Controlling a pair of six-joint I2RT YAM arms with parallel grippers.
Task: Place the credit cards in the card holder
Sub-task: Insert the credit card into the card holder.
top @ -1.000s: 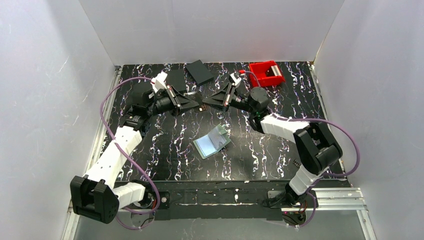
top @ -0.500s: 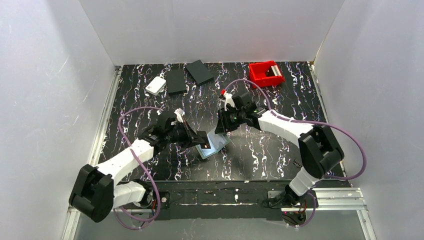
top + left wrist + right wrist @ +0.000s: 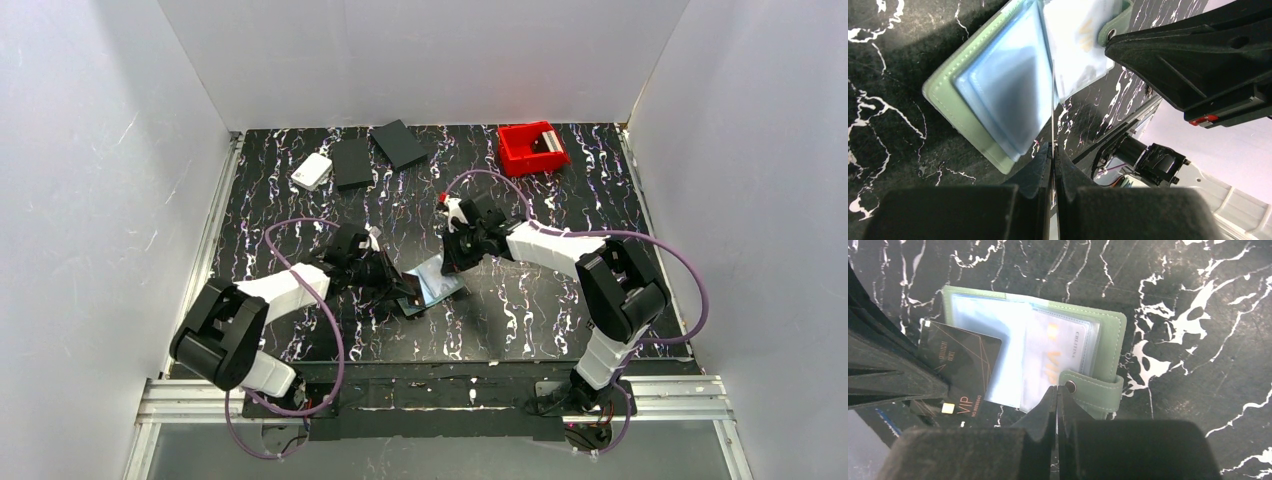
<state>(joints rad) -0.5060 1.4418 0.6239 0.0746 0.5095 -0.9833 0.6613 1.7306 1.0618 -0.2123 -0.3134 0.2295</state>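
Note:
The sage-green card holder lies open mid-table, pale bluish pockets up, snap tab at its edge. One pocket holds a pale card. My left gripper is shut on a black credit card marked VIP. The card shows edge-on in the left wrist view, its far end at the pockets' fold. My right gripper is shut and holds nothing, its tips over a clear pocket leaf beside the snap tab. Its fingers hang over the holder.
At the back of the table are a white rounded-corner box, two black flat rectangles and a red bin. White walls stand on three sides. The arms' cables loop over the black marbled tabletop.
Both arms came forward from the back of the table to the card holder. The left gripper brought the black card to the pockets; the right gripper closed in on the holder's far edge.

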